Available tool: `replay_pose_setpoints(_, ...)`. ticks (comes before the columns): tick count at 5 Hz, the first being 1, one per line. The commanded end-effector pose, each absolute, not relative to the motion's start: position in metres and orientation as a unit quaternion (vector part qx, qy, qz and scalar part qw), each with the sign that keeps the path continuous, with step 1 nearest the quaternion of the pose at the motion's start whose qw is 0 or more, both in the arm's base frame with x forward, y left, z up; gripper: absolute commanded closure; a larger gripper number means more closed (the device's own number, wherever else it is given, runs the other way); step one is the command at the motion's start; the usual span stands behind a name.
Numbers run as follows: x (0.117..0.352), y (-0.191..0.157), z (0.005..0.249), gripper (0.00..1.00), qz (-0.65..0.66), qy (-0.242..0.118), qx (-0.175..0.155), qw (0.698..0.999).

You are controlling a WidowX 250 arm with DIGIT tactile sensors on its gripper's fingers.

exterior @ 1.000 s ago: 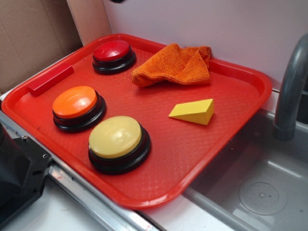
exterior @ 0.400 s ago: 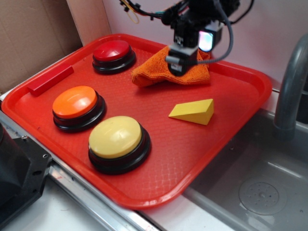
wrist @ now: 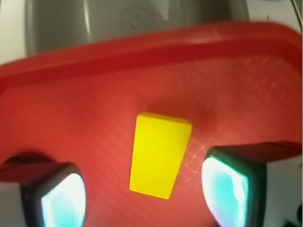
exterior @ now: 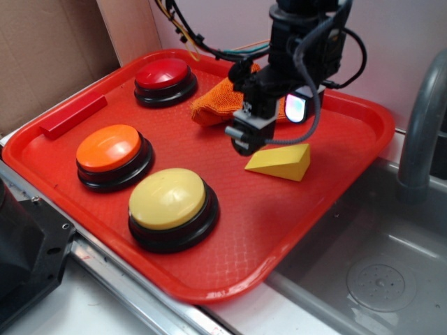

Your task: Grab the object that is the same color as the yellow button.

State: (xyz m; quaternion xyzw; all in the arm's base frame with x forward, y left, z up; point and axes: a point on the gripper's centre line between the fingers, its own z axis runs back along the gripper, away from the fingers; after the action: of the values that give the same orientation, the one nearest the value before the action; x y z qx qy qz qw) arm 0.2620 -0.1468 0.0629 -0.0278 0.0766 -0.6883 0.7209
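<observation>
Your gripper point(wrist: 144, 191), fingers spread apart and empty, hangs just above the yellow wedge point(wrist: 158, 155) on the red tray point(exterior: 293, 202); the wedge's long axis runs between the fingers.

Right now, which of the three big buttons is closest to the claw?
The yellow button; the orange button and red button sit farther from the claw.

One red tray point(exterior: 349, 150) carries three domed push buttons on black bases: one red button point(exterior: 164, 74), one orange button point(exterior: 110, 149) and one yellow button point(exterior: 167, 198). There is also one yellow wedge block point(exterior: 283, 161), one orange cloth point(exterior: 216, 105) and one flat red bar point(exterior: 72, 116). One gripper point(exterior: 249, 134) with two fingers point(wrist: 61, 194) hangs over the tray, and one grey faucet point(exterior: 422, 125) stands beside one sink point(exterior: 363, 272).
</observation>
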Motion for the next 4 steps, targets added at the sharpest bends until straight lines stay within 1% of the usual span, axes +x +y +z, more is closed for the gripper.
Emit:
replay_pose_setpoints(1,0.247,-0.167,0.039,0.0,-0.629,0.037,0.008,0.776)
replay_pose_setpoints(2,0.249,-0.171,0.028,0.0,-0.612,0.04,0.009,0.79)
replay_pose_setpoints(3,0.246,-0.169,0.024,0.0,-0.616,0.045,-0.026,0.786)
replay_pose_setpoints(4,0.246,-0.164,0.029,1.0,-0.61,0.023,-0.016,0.792)
